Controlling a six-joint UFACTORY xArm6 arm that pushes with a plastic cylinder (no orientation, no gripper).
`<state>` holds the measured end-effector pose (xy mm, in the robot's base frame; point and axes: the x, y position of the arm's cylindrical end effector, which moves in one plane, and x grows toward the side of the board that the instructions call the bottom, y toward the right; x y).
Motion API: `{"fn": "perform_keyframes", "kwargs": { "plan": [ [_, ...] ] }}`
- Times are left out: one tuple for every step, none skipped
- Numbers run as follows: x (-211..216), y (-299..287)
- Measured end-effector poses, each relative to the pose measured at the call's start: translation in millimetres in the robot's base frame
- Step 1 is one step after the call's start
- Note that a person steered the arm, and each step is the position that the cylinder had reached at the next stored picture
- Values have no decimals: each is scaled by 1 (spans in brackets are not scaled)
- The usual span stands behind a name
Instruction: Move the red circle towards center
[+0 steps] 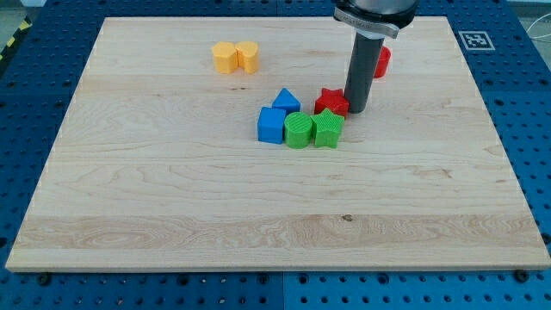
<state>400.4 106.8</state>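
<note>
The red circle [382,61] lies near the view's top right, mostly hidden behind my rod; only its right part shows. My tip [355,111] rests on the board just right of the red star [331,102], below and left of the red circle. The red star sits at the top right of a cluster near the middle: a green star [327,128], a green cylinder [298,130], a blue cube [270,126] and a blue triangular block [286,100].
Two yellow blocks [235,57] stand side by side at the view's top left of centre. The wooden board [172,189] lies on a blue perforated table. A fiducial marker [476,40] is at the board's top right corner.
</note>
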Motion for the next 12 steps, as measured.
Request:
{"fn": "perform_keyframes", "kwargs": {
  "plan": [
    [-14, 37],
    [-45, 54],
    [-93, 54],
    [-115, 55],
    [-128, 108],
    [-165, 112],
    [-171, 80],
    [-152, 55],
    [-126, 29],
    [-97, 3],
    [-118, -12],
    [-129, -46]
  ]
}}
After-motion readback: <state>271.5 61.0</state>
